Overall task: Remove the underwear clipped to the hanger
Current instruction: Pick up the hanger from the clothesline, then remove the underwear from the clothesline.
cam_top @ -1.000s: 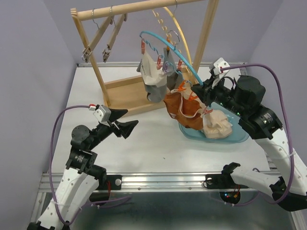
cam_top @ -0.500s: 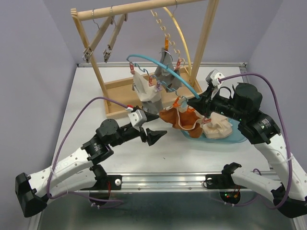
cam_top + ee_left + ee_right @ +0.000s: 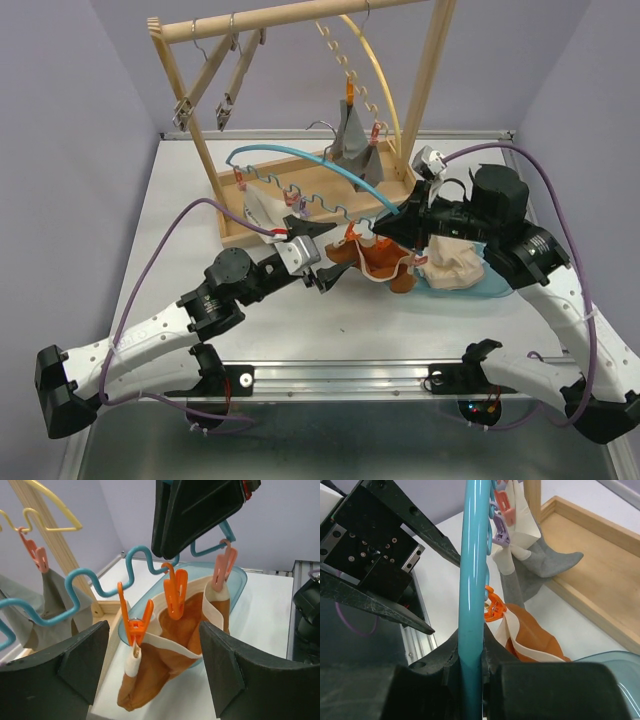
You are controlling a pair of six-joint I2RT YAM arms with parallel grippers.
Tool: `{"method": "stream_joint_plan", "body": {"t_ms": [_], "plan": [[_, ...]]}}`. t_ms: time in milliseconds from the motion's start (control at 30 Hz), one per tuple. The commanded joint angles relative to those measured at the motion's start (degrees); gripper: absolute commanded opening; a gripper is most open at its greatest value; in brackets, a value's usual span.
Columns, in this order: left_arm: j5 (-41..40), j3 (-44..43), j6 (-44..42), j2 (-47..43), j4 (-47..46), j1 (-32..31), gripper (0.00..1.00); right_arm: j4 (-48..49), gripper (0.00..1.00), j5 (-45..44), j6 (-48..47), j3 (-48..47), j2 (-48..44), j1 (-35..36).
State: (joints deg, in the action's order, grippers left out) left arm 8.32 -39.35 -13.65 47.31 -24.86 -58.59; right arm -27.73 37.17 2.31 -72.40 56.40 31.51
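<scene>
The right gripper (image 3: pixel 472 650) is clamped on the rod of the blue wavy hanger (image 3: pixel 474 555). The left gripper (image 3: pixel 152 627), spread wide and holding nothing, frames the orange-brown underwear (image 3: pixel 172 645) hanging from three clips (image 3: pixel 175 592) just below that hanger.

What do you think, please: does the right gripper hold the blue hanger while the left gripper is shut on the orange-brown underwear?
The left gripper is open, not gripping the orange-brown underwear, as the left wrist view shows; the right gripper does hold the blue hanger.
</scene>
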Motion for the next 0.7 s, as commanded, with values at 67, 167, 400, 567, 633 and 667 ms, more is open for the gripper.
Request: {"method": "stream_joint_plan", "body": {"t_ms": [67, 167, 400, 567, 633, 667], "plan": [[-3.0, -1.2, -3.5, -0.8, -6.9, -0.7, 0.83, 9.3, 0.0, 6.2, 4.6, -8.0, 2.1, -0.3], [-3.5, -1.1, -3.7, -0.5, -6.9, -0.8, 0.83, 9.5, 0.0, 7.0, 5.9, -9.7, 3.0, -0.3], [-7.4, -0.7, -4.8, -0.2, -6.8, -1.0, 0.81, 10.1, 0.0, 7.8, 7.3, -11.4, 4.7, -0.2], [-10.2, -0.7, -5.6, -0.2, -8.2, -1.0, 0.8, 10.4, 0.01, 8.2, 7.7, -11.4, 5.1, -0.1], [-9.8, -1.0, -5.8, -0.1, -8.6, -1.0, 0.79, 10.6, 0.0, 8.4, 7.9, -11.3, 5.2, -0.2], [-9.5, -1.2, -5.8, 0.1, -9.1, -0.9, 0.78, 10.8, 0.0, 8.4, 8.1, -11.2, 5.4, -0.2]]}}
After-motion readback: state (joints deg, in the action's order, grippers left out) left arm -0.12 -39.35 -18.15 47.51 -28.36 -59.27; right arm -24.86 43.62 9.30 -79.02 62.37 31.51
